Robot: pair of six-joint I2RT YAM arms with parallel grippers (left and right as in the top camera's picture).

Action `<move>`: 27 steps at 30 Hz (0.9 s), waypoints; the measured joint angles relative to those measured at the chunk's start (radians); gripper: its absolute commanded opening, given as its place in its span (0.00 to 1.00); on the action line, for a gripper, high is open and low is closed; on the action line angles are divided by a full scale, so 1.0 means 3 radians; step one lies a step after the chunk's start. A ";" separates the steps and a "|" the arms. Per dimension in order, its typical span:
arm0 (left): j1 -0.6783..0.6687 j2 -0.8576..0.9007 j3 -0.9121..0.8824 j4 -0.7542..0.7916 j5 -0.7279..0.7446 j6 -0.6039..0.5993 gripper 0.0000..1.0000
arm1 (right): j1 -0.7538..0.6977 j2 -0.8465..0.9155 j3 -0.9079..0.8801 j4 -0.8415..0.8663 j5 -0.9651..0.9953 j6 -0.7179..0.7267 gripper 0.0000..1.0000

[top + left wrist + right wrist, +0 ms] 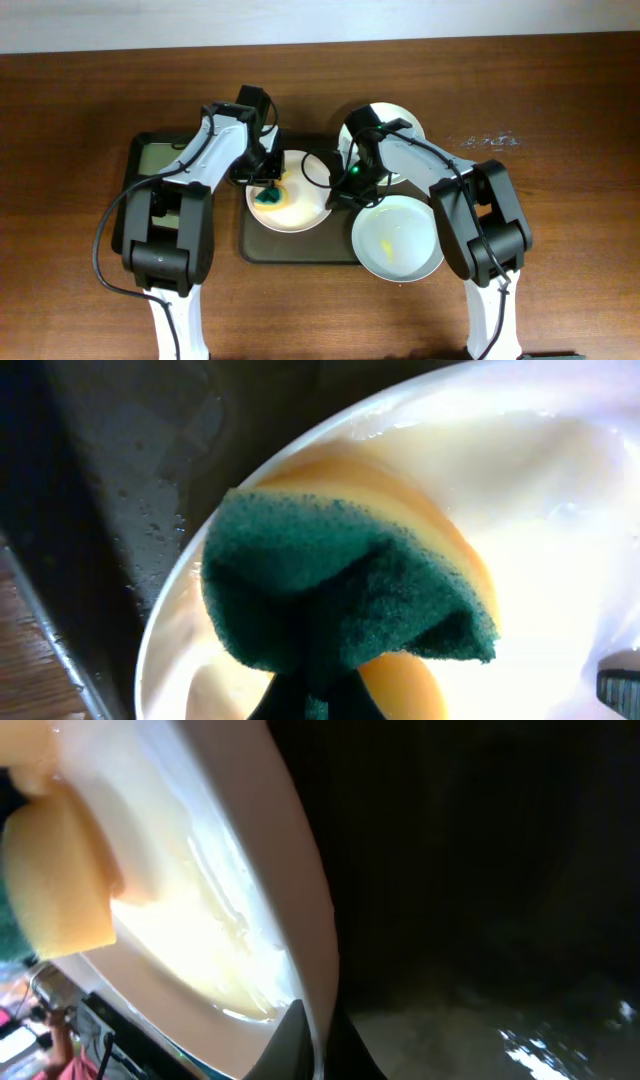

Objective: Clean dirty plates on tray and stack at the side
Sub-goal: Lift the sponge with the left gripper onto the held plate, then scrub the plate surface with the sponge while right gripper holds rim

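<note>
Left gripper [268,189] is clamped tight on a green-and-yellow sponge [340,590], which is pressed into the smeared plate [300,206] on the tray [300,250]. That plate's rim is pinched by the right gripper [338,193]. Everything's set on a brown wooden table [560,100].

Table [560,90] brown with wood grain. Tray [297,248] dark brown-olive. Left plate [300,208] white with a yellowish smear. Front plate [398,240] white with a faint yellow streak. Back plate [402,118] looks plain white, though it is mostly hidden. Sponge [340,590] has a dark green speckled scrub face and a yellow-orange body. Small tray [150,158] has a black rim and greenish inside. Arms [205,150] white with black joints. Cable [100,250] black.
</note>
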 measured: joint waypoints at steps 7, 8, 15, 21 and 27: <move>0.0052 0.0019 -0.0003 -0.0008 0.0462 0.0575 0.00 | -0.0160 0.0003 -0.0177 0.0100 -0.0359 -0.0276 0.04; 0.0048 0.0023 -0.0005 0.0155 0.0498 0.0584 0.00 | -0.0163 0.0003 -0.0184 0.0114 -0.0378 -0.0273 0.04; -0.0184 0.0037 0.0000 0.0726 -0.0237 -0.0434 0.00 | -0.0174 0.0003 -0.0187 0.0207 -0.0388 -0.0195 0.04; -0.0502 0.0037 0.0019 0.0717 -0.0867 -0.0407 0.00 | -0.0174 0.0003 -0.0186 0.0192 -0.0380 -0.0146 0.04; -0.0376 0.0052 0.0071 0.0474 0.0558 0.0355 0.00 | -0.0174 0.0003 -0.0191 0.0139 -0.0376 -0.0200 0.04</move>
